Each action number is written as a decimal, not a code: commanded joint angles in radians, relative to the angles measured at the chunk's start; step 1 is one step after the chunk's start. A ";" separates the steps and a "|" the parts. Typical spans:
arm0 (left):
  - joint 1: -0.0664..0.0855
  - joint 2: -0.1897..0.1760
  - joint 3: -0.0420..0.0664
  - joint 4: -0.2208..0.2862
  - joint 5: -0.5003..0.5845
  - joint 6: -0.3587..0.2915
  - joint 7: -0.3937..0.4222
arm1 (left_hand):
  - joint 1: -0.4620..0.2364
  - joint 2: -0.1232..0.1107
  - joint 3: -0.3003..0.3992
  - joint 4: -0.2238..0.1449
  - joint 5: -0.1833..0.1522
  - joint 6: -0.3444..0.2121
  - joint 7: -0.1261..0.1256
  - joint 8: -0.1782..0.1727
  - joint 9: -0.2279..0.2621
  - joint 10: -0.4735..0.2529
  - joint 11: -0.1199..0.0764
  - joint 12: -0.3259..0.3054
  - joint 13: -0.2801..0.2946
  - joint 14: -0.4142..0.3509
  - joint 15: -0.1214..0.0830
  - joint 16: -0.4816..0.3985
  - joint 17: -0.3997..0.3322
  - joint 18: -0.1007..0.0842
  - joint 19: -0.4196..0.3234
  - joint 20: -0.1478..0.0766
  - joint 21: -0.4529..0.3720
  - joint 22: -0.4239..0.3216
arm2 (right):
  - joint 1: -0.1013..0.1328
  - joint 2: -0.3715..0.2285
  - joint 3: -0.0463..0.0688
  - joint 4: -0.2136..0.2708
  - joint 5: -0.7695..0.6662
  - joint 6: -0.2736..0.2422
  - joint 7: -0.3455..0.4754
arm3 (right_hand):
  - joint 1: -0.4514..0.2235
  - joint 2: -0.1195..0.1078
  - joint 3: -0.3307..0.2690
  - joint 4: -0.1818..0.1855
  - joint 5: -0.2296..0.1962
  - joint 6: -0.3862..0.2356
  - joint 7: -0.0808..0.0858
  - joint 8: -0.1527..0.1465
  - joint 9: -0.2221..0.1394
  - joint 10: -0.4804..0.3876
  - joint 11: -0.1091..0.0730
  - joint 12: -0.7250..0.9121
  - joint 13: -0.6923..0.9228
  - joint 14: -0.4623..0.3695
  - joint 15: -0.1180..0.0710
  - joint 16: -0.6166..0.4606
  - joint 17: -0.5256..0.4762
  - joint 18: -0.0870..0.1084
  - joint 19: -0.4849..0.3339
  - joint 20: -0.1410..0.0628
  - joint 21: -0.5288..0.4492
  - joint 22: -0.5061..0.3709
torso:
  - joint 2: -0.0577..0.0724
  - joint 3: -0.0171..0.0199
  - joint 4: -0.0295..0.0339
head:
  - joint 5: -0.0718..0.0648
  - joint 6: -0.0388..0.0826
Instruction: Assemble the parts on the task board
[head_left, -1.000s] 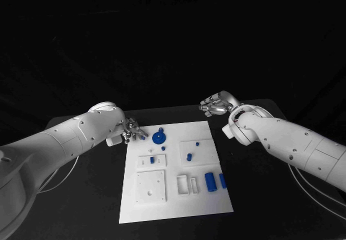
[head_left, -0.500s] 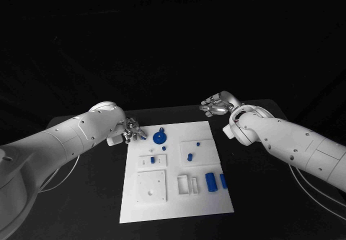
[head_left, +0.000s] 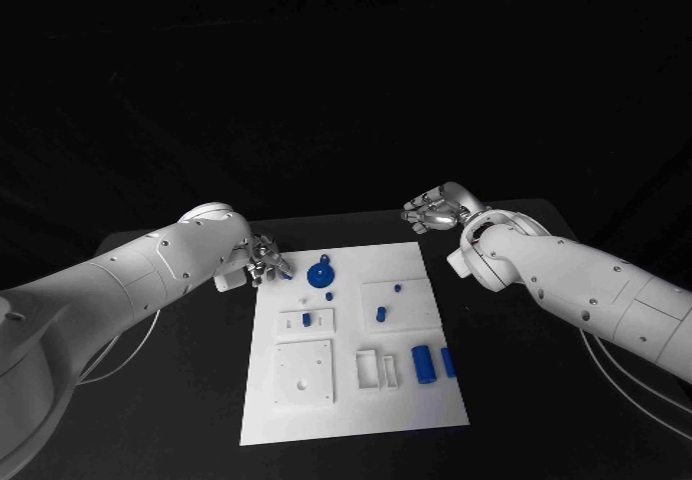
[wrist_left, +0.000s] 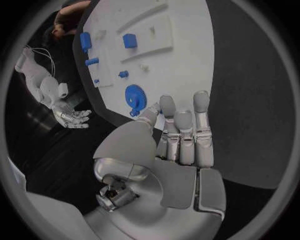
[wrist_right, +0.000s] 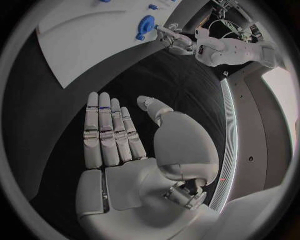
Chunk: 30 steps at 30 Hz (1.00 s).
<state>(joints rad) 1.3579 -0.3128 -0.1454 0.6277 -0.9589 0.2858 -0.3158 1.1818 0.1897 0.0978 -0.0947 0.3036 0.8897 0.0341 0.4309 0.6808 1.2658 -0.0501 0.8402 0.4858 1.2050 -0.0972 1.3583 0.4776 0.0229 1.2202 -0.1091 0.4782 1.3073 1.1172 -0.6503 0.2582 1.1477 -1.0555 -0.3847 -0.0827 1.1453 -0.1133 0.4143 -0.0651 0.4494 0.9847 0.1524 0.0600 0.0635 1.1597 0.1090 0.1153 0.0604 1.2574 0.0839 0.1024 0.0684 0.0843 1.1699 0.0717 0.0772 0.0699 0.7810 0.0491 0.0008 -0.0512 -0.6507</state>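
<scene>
Nothing has moved: left hand (head_left: 264, 262) stays closed on a small blue part beside the blue gear (head_left: 319, 272) at the task board (head_left: 418, 405)'s far-left corner, right hand (head_left: 431, 211) part open and empty beyond. Gear looks light, stiff; pinch its rim.

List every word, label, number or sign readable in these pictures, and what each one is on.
None can be read. The task board, its blue parts, such as the blue gear, the left hand and the right hand carry no legible print in any view.
</scene>
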 joint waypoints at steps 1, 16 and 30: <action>0.000 -0.002 0.001 0.008 0.022 -0.026 0.014 | 0.008 0.006 0.022 -0.023 0.036 0.021 -0.009 0.015 0.014 0.018 -0.003 -0.007 -0.003 0.015 0.000 0.001 0.004 0.010 0.003 -0.006 0.006 0.021 | 0.001 0.000 0.001 -0.001 0.001 0.013 0.002 | -0.003 -0.006 0.007 -0.001 0.006 0.004 0.000 0.002 0.000 -0.005 -0.001 -0.008 -0.001 -0.008 -0.001 -0.007 -0.002 0.005 -0.005 0.002 -0.004 -0.001 | -0.001 -0.0007 0.0006 | 0.002 0.000; 0.031 -0.094 0.003 0.168 0.096 -0.173 -0.057 | -0.065 -0.034 0.082 -0.096 0.165 0.177 -0.037 -0.027 -0.062 0.154 -0.019 -0.113 0.035 0.130 -0.012 -0.045 0.195 0.016 0.042 -0.012 0.018 0.019 | 0.001 -0.008 0.001 -0.020 0.009 0.014 -0.002 | -0.004 -0.007 0.006 -0.001 0.005 0.001 0.001 0.003 0.000 -0.010 0.001 -0.013 -0.001 -0.013 0.002 -0.011 -0.002 0.005 -0.011 0.005 -0.005 -0.001 | -0.013 -0.0085 0.0163 | 0.014 -0.009; 0.056 -0.215 -0.004 0.409 0.092 -0.317 -0.177 | -0.123 -0.055 0.120 -0.122 0.300 0.210 -0.056 0.004 0.011 0.218 -0.034 -0.154 0.084 0.201 -0.025 -0.054 0.349 0.025 0.068 -0.018 0.043 0.020 | 0.001 -0.005 0.001 -0.044 0.014 0.017 0.001 | -0.004 -0.007 0.004 -0.001 0.006 -0.002 0.002 0.003 0.000 -0.014 0.003 -0.017 -0.001 -0.017 0.004 -0.013 -0.002 0.005 -0.017 0.007 -0.006 -0.002 | -0.036 -0.0218 0.0387 | 0.033 -0.039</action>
<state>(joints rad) 1.4121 -0.5246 -0.1490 1.0224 -0.8707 0.0385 -0.4380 1.0668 0.1331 0.1797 -0.1817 0.5990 1.0053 0.0717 0.4304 0.6881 1.4602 -0.0793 0.6892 0.5686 1.4010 -0.1217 1.3085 0.8231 0.0389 1.2796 -0.1286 0.5166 1.3078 1.1177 -0.6563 0.2582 1.1046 -1.0457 -0.3783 -0.0848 1.1453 -0.1133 0.4169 -0.0677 0.4493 0.9846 0.1523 0.0600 0.0635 1.1524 0.1089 0.1027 0.0608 1.2463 0.0877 0.0941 0.0675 0.0843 1.1628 0.0788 0.0772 0.0693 0.7509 0.0306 0.0334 -0.0220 -0.6836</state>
